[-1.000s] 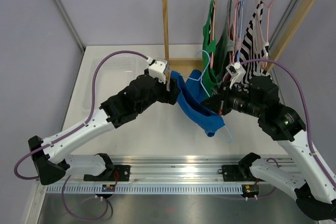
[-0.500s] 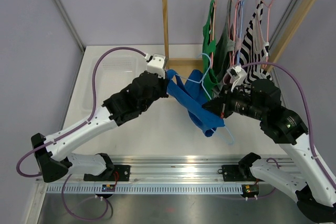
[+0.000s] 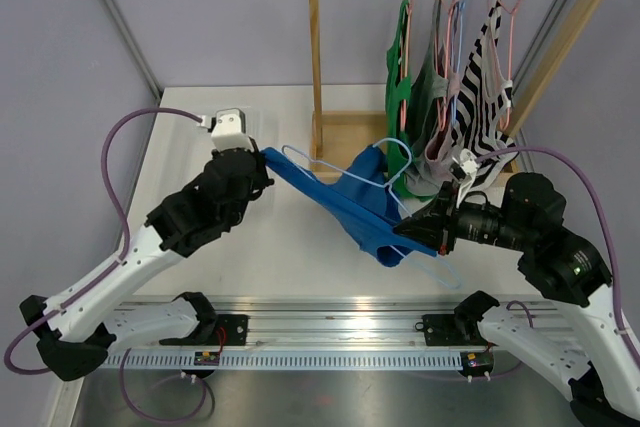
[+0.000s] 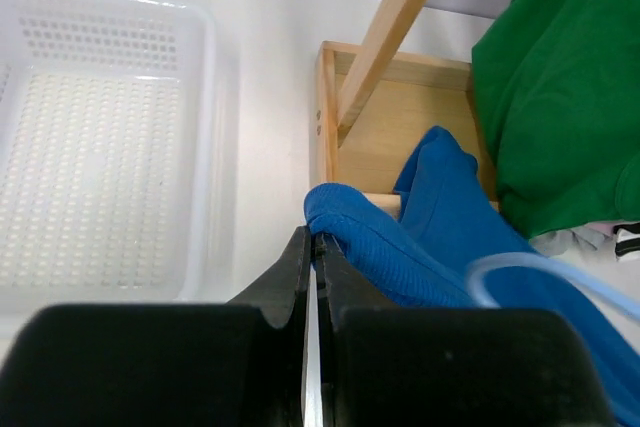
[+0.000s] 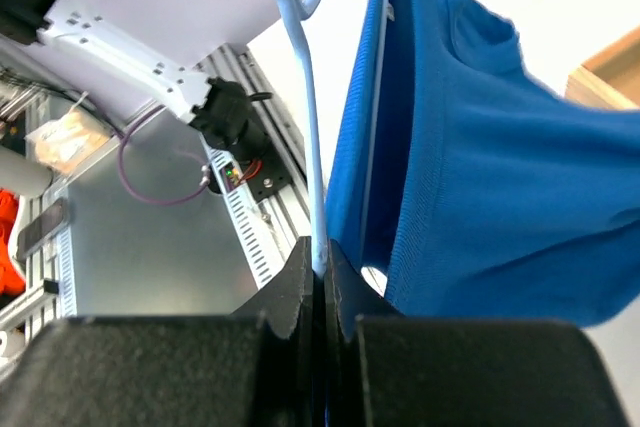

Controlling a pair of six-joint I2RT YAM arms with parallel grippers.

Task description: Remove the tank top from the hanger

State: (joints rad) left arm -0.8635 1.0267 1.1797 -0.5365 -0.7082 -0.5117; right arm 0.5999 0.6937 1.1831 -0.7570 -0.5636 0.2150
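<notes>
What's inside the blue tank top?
A pale blue hanger. Parts of its wire stick out of the tank top; the rest is covered by the fabric and cannot be seen.

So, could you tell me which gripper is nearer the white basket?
Left. The left gripper, pinching the blue tank top, is beside the white basket; the right gripper, clamping the hanger, sits far to its right.

blue cloth tank top [image 4: 440, 247]: fine knit, matt | pale blue plastic hanger [image 5: 308, 117]: smooth, glossy, faintly translucent | light wooden rack [image 4: 390, 27]: bare, smooth, matt grain | white plastic basket [image 4: 100, 167]: perforated, slight sheen | white table [image 3: 290, 237]: smooth, matt | grey metal rail [image 3: 330, 332] along near edge: ribbed, brushed
</notes>
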